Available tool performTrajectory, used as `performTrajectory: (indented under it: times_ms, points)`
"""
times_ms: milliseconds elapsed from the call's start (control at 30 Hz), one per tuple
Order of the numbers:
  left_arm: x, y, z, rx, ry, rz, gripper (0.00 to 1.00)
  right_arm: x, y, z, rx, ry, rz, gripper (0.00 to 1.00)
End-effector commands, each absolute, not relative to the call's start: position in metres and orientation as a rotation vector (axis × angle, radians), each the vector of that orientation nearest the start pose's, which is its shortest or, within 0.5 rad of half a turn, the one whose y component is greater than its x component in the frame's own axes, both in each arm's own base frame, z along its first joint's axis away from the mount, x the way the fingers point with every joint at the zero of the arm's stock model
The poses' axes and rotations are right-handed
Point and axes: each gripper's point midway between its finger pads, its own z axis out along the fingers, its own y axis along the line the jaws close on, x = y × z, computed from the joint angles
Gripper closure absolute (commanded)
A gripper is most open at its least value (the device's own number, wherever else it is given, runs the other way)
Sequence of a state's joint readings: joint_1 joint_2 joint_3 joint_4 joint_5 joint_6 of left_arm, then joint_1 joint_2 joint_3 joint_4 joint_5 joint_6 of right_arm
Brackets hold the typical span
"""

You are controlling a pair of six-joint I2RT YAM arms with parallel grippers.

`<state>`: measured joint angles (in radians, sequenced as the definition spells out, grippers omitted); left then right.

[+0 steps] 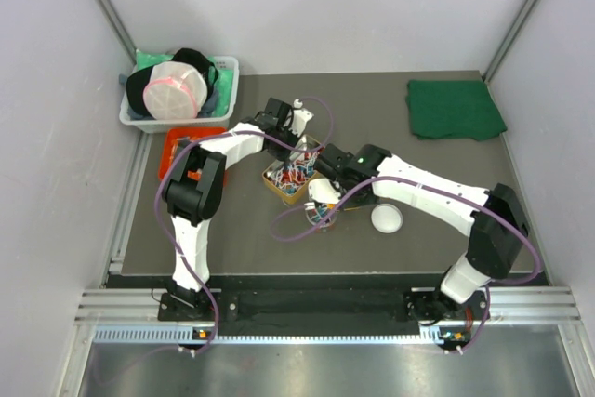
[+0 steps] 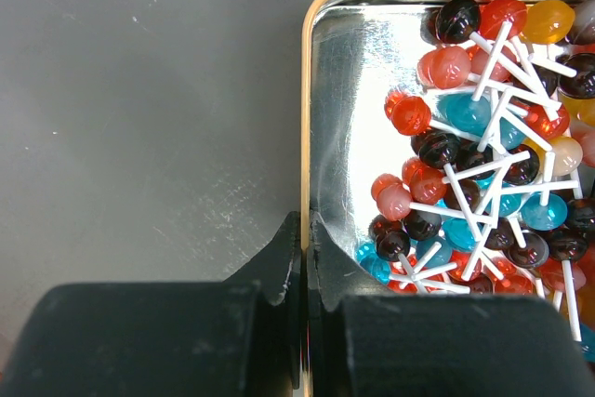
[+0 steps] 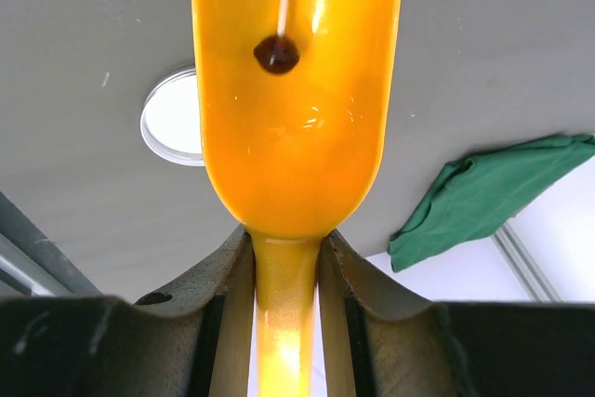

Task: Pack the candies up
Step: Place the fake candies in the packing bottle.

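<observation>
Grey tabletop (image 1: pixel 353 99): left fingers (image 2: pixel 279 262) pinch the tin (image 2: pixel 321 90) wall beside candies (image 2: pixel 483 165); right fingers (image 3: pixel 223 285) clamp the orange scoop (image 3: pixel 297 118).

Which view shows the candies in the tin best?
Left wrist: the candies appear large, colours and white sticks distinct inside the tin. Top external shows a tiny cluster; right wrist catches only two dark ones on the orange scoop.

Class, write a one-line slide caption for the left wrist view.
Left gripper pinches the wall of a shiny tin piled with lollipop candies.
</observation>
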<state>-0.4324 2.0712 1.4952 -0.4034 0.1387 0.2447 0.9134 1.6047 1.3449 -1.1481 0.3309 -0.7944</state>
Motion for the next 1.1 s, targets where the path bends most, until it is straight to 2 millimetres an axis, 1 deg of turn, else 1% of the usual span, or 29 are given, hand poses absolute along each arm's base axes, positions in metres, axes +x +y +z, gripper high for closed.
performTrajectory:
  times_ms: [0,267,400,533,733,900,967,1067]
  points:
    - [0.447,-0.227,0.051,0.869,2.329,-0.288,1.0,0.254,0.186,0.158,-2.165,1.886,-0.526,1.0]
    - [0.447,-0.226,0.049,0.869,2.334,-0.286,1.0,0.255,0.191,0.16,-2.192,1.838,-0.581,1.0]
    - [0.449,-0.226,0.05,0.866,2.33,-0.279,1.0,0.259,0.191,0.164,-2.19,1.819,-0.629,1.0]
    - [0.448,-0.226,0.048,0.87,2.334,-0.284,1.0,0.26,0.194,0.167,-2.193,1.802,-0.63,1.0]
    - [0.449,-0.226,0.046,0.869,2.337,-0.278,1.0,0.261,0.194,0.172,-2.186,1.789,-0.651,1.0]
    - [0.449,-0.226,0.048,0.869,2.332,-0.276,1.0,0.257,0.193,0.172,-2.19,1.79,-0.629,1.0]
    - [0.45,-0.225,0.048,0.873,2.331,-0.27,1.0,0.255,0.196,0.176,-2.17,1.783,-0.591,1.0]
    - [0.449,-0.224,0.05,0.889,2.322,-0.258,1.0,0.259,0.201,0.186,-2.105,1.766,-0.535,1.0]
